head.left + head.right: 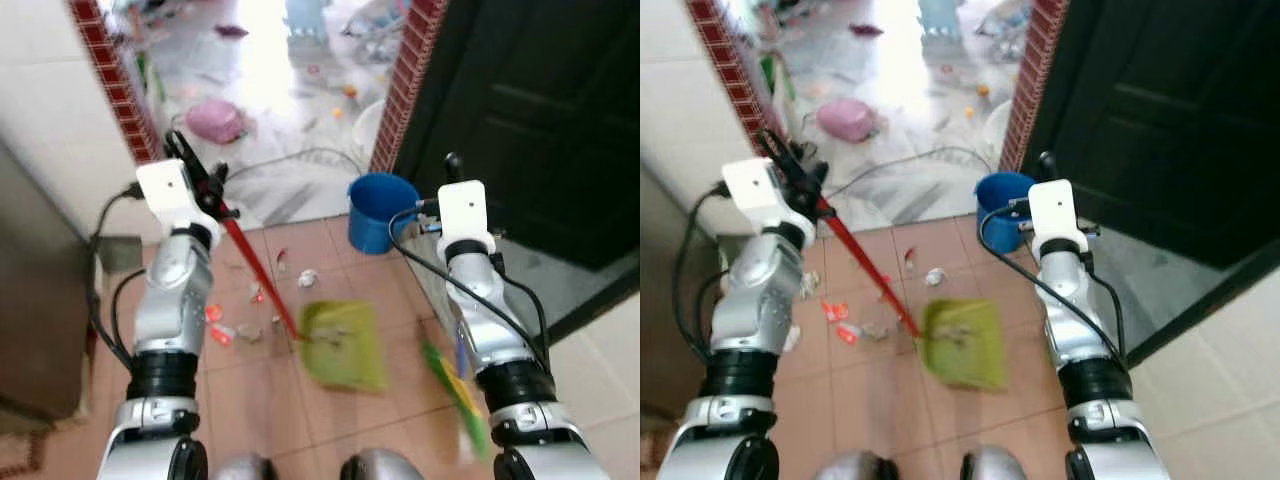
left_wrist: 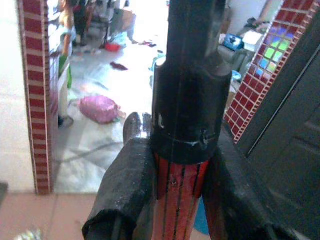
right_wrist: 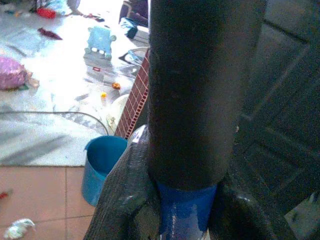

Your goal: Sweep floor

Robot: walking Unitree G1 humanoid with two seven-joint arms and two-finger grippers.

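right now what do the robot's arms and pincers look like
Both arms are jointed silver metal with black bands at the joints and looping black cables. A white boxy camera module sits on each wrist. The left pincer and right pincer have long black fingers.

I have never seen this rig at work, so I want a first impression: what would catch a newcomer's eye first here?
Probably the green dustpan on the terracotta tiles between the arms, its red handle clamped in the left gripper. Scraps of litter lie beside it, and a blue bucket stands by the doorway. The right gripper is closed on a blue and black broom handle.
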